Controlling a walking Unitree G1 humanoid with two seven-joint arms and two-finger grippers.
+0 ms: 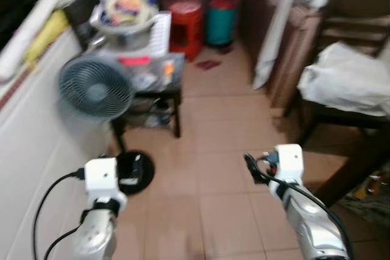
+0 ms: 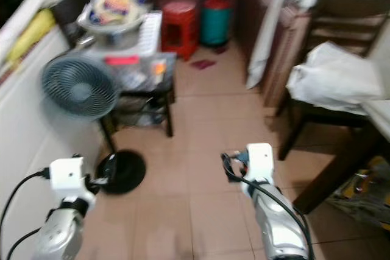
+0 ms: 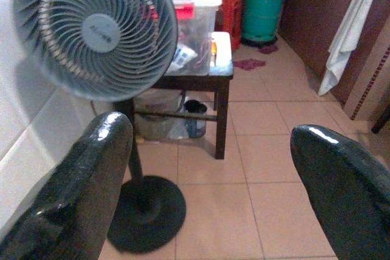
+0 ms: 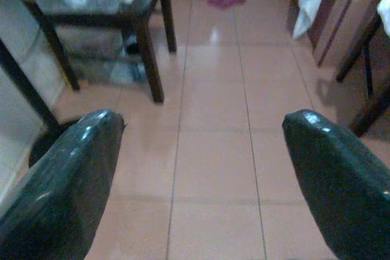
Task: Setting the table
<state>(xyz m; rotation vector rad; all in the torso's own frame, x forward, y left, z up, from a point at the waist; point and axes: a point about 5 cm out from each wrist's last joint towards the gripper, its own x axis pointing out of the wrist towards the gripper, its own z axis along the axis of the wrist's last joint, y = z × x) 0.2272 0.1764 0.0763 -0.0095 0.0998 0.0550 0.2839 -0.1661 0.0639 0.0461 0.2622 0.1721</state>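
Black fingers [image 3: 79, 193] of the left gripper [image 3: 207, 181] fill the near edge of the left wrist view, spread wide with nothing between them. Ahead of these jaws, off toward one finger, stands a grey fan [image 3: 94, 31] on a black round base [image 3: 149, 214] that rests on the tiled floor [image 3: 274, 211]. Just beyond the fan is a small dark table [image 3: 216, 77] carrying a clear plastic box [image 3: 195, 22], with more clutter stowed under it. Farther along the same line are a red stool [image 3: 230, 7] and a green gas cylinder [image 3: 263, 10], and a white cloth [image 3: 350, 28] hangs by a brown cabinet off toward the other finger.

Similarly, the right gripper [image 4: 201, 168] holds its jaws well apart and empty, its fingers [image 4: 338, 181] framing bare floor. Straight ahead of them lie the dark table's legs and, beyond, the red stool; chair legs [image 4: 365, 83] stand off to one side.

From the head views both silver arms reach forward over the floor, the left arm [image 1: 100, 202] near the fan's base and a white wall [image 1: 36, 144], the right arm [image 1: 298, 193] beside a dark wooden dining table [image 1: 359, 162]. A chair [image 1: 347, 59] draped with a white bag [image 1: 350, 80] stands past the right gripper on that side. A bowl [image 1: 125, 25] with a packet sits atop the clutter on the small table. No tableware can be picked out near either gripper; the head views are blurred.
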